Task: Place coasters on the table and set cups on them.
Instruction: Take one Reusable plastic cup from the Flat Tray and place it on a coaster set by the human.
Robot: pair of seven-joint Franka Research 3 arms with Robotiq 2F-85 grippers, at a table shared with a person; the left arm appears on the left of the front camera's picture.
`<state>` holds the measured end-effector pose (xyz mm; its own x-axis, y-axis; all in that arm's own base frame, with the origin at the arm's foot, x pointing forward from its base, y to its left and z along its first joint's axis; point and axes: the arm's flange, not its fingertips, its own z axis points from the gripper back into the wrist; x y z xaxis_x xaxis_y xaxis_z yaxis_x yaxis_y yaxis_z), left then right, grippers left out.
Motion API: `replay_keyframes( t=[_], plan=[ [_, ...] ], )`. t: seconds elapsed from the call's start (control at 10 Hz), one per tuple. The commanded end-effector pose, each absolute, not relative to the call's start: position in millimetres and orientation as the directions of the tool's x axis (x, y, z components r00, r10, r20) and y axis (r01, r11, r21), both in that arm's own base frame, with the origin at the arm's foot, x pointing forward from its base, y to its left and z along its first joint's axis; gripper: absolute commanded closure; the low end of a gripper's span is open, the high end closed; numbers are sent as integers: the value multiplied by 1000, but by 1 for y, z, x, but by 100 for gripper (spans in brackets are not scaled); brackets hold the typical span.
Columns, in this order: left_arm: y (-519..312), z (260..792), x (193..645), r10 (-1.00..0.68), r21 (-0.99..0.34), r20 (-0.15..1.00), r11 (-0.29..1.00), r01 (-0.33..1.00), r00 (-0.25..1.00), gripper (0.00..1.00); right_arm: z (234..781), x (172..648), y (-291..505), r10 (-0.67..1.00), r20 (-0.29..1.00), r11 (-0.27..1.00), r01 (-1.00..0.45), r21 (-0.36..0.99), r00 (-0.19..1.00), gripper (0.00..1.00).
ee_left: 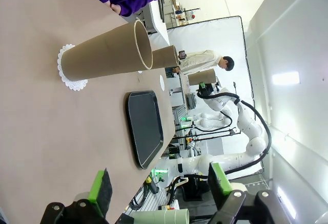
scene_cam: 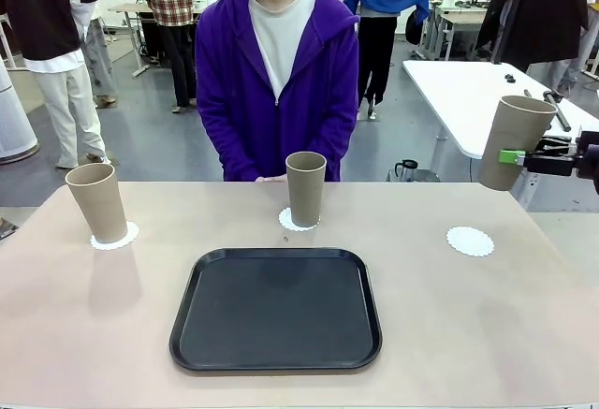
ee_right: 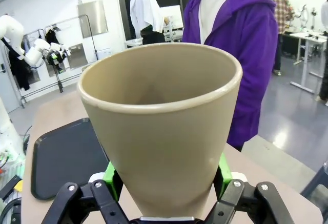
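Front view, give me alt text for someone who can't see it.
The right gripper holds a tan cup in the air, above and beyond a bare coaster. Two other cups stand on coasters on the table, behind a black tray.

cups: three, at and. coasters: three, at and. tray: one. bench: one.

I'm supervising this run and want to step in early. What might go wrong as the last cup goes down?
The right gripper holds the third cup tilted, high over the table's back right corner, so it may land crooked and tip. The empty coaster is thin paper; a sliding base could push it aside.
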<state>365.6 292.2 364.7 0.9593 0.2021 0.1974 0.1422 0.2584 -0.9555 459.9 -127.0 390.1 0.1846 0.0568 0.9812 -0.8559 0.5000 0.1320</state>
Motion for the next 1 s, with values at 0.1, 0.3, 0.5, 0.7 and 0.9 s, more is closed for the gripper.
replay_keyframes(
  t=[0.1,0.3,0.5,0.7,0.9],
  plan=[
    [292,367,364,204,-955,198,260,142,959,0,390,460,-128,59,981,500,-856,132,185,16],
    [292,367,364,204,-955,198,260,142,959,0,390,460,-128,59,981,500,-856,132,185,16],
    [292,367,364,204,-955,198,260,142,959,0,380,470,-123,89,988,482,-874,66,124,16],
    [292,367,364,204,-955,198,260,142,959,0,352,482,-123,162,980,484,-875,22,114,16],
    [292,367,364,204,-955,198,260,142,959,0,331,484,-123,191,976,466,-885,7,109,16]
  ],
)
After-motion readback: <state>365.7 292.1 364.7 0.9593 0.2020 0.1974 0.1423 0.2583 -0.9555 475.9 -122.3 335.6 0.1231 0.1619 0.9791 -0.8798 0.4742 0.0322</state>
